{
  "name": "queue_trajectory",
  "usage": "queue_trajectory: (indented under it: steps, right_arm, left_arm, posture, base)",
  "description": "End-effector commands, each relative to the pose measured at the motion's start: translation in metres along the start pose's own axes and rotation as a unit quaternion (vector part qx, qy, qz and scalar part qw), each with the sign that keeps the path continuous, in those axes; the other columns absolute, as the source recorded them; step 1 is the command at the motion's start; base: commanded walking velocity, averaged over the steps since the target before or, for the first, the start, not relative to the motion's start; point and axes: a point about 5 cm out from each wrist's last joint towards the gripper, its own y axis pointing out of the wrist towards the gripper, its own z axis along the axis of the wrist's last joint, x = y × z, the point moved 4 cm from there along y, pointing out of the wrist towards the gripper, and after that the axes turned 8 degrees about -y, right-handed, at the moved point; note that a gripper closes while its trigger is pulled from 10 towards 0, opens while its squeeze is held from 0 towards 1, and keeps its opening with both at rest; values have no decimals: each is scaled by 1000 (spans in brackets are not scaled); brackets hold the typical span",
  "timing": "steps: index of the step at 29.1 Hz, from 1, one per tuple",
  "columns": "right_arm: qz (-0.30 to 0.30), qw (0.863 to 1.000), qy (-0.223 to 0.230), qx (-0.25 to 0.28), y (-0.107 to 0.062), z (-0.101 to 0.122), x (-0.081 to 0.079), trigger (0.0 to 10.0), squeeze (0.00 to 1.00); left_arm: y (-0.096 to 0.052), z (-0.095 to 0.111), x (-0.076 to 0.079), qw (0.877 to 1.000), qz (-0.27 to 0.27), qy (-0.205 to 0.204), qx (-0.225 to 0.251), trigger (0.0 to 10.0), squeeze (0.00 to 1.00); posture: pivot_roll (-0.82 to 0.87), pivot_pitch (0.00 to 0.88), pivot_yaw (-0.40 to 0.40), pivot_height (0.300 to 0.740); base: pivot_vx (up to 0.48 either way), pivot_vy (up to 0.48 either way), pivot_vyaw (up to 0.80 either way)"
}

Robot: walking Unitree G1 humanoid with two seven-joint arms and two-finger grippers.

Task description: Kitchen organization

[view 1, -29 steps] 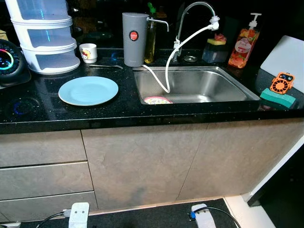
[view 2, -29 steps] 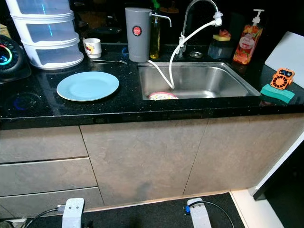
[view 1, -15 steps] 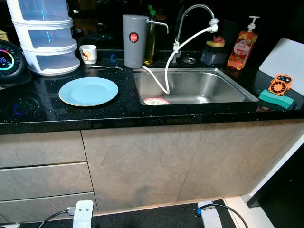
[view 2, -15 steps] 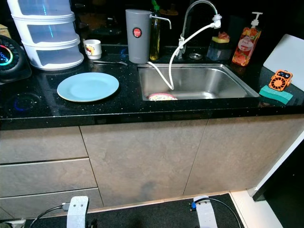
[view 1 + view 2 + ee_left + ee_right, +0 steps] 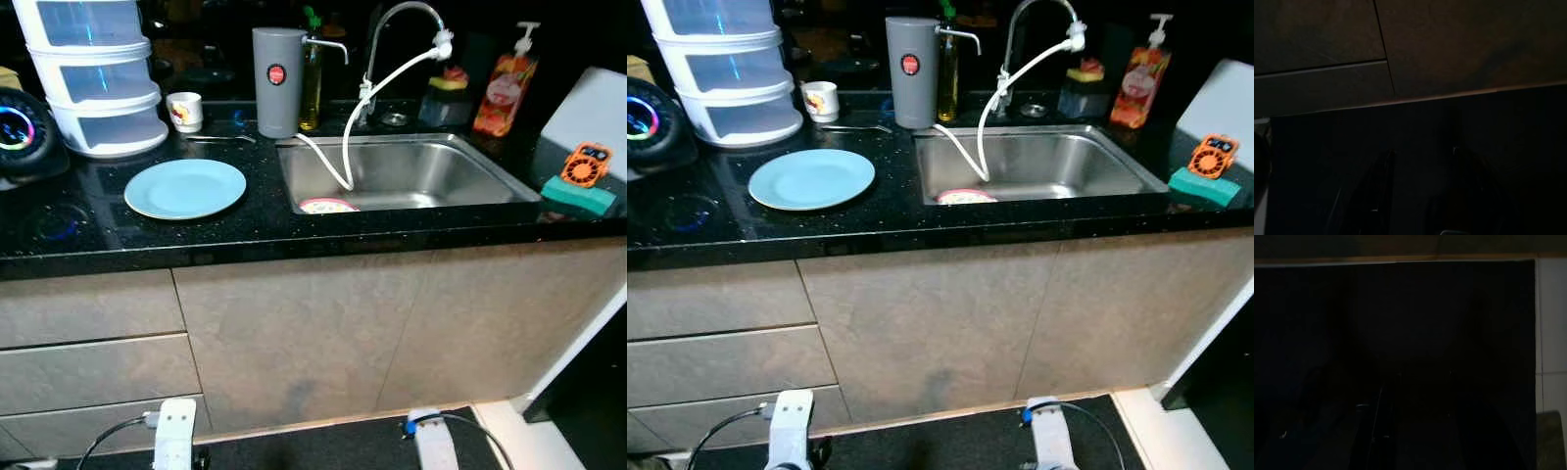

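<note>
Kitchen counter point(image 5: 245, 225) of black speckled stone, seen from above, with grey cabinet fronts point(image 5: 294, 333) below. Blue plate point(image 5: 185, 188) lying flat left of the sink point(image 5: 407, 171), nearer the front edge than the back. Small dish with pink rim point(image 5: 326, 206) down in the sink against its front wall, partly hidden. White hose point(image 5: 348, 147) hanging from the tap point(image 5: 397, 39) into the basin. Grey canister point(image 5: 276, 81) and oil bottle point(image 5: 311, 83) at the back edge just left of the tap; small mug point(image 5: 184, 111) and spoon point(image 5: 220, 138) further left; stacked clear containers point(image 5: 103, 73) at the back left corner. Soap bottle point(image 5: 499, 83) at the back right; green sponge point(image 5: 578, 199) with orange gadget point(image 5: 582, 164) near the right edge, white board point(image 5: 588, 113) behind.

Left arm point(image 5: 174, 446) and right arm point(image 5: 431, 450) hanging low before the cabinets, both idle. Left gripper point(image 5: 1418, 191) and right gripper point(image 5: 1413, 416) barely made out in very dark wrist views, aimed at the floor, gripping nothing visible; how far apart the fingers stand cannot be told.

Step in hand, judged: standing off and surveying, no item yet reached for. Next move likely calls for stepping closer and raising an arm over the counter, toward the plate or the dish in the sink.
</note>
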Motion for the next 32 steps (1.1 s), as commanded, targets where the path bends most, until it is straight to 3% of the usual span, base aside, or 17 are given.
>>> queue_trajectory:
  steps: [1, 5, 9, 14, 20, 27, 32]
  right_arm:
    - [7, 1000, -22, -7, 0, -1, 2, 10000, 0]
    - [17, 1000, -16, -6, 0, 3, 3, 10000, 0]
    - [20, 1000, 20, -3, 1, 7, -1, 10000, 0]
    - [19, 1000, 14, 2, 1, 6, -4, 10000, 0]
    - [4, 1000, 11, -6, 1, 4, -5, 10000, 0]
    - [36, 999, 1, -8, 1, 2, -23, 10000, 0]
    - [17, 999, 31, -12, 1, 1, -20, 10000, 0]
  left_arm:
    - [-2, -12, 6, 999, -12, 24, -27, 10000, 0]
    - [-2, -13, 4, 1000, -6, 2, -25, 10000, 0]
    - [-3, -13, -5, 1000, 7, 4, -28, 10000, 0]
    - [-3, -8, -10, 1000, 18, -20, -14, 10000, 0]
    - [-3, -10, -15, 999, 34, -9, -20, 10000, 0]
    - [-3, -10, -12, 999, 27, -14, -20, 10000, 0]
    - [-6, -21, -14, 999, 23, 1, -40, 10000, 0]
  posture:
    - [14, 63, 4, 740]
    - [34, 39, -6, 740]
    - [32, 30, -38, 740]
    - [12, 38, -32, 740]
    - [2, 46, -23, 740]
    - [11, 11, -66, 740]
    - [-2, 0, -42, 740]
  base:
    - [0, 0, 0]
    - [0, 0, 0]
    - [0, 0, 0]
    - [0, 0, 0]
    - [0, 0, 0]
    - [0, 0, 0]
    - [0, 0, 0]
